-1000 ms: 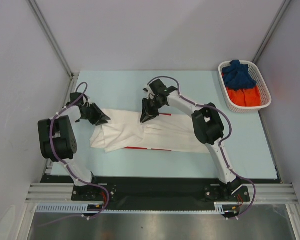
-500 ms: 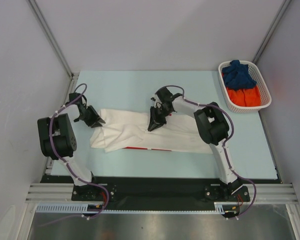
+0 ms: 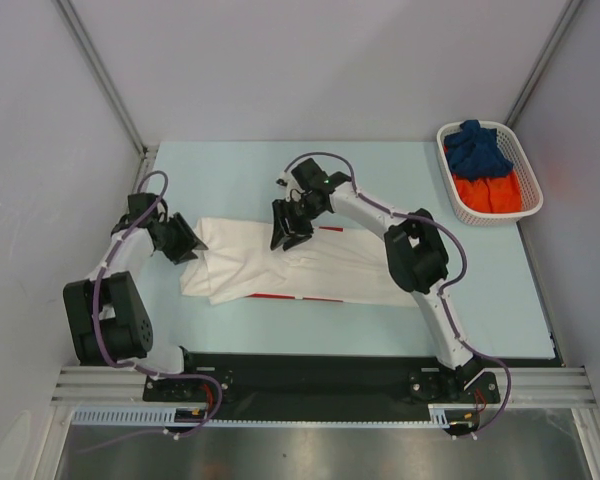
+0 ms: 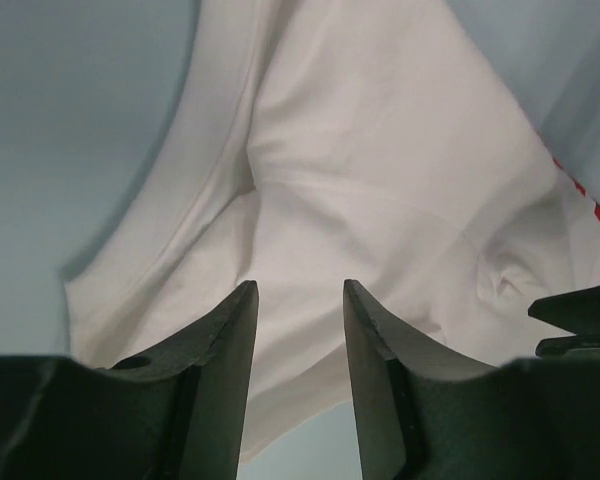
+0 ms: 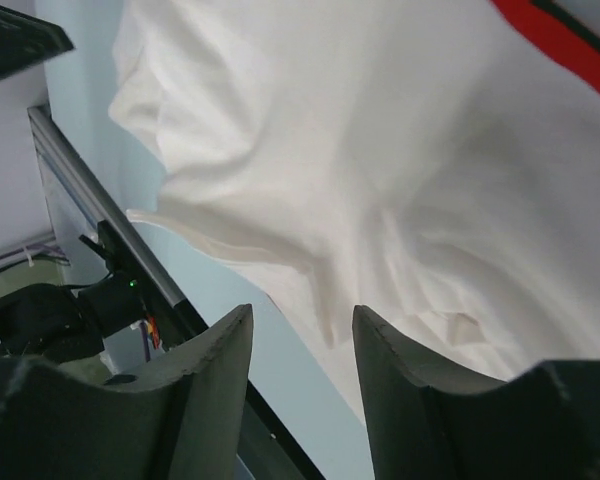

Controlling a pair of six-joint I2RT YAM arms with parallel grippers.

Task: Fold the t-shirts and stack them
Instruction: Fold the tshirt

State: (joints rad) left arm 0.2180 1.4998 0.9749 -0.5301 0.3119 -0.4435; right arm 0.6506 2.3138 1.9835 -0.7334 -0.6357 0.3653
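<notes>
Top external view: the white shirt is spread on the worktop. The left jaws and right jaws are parted and empty at its left end and far edge, seemingly placed so the next fold can be gripped.

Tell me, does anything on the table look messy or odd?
The white cloth t-shirt lies rumpled mid-table, its left end bunched, not squarely folded. A dark blue shirt and an orange shirt sit crumpled in the white plastic lattice basket.
</notes>
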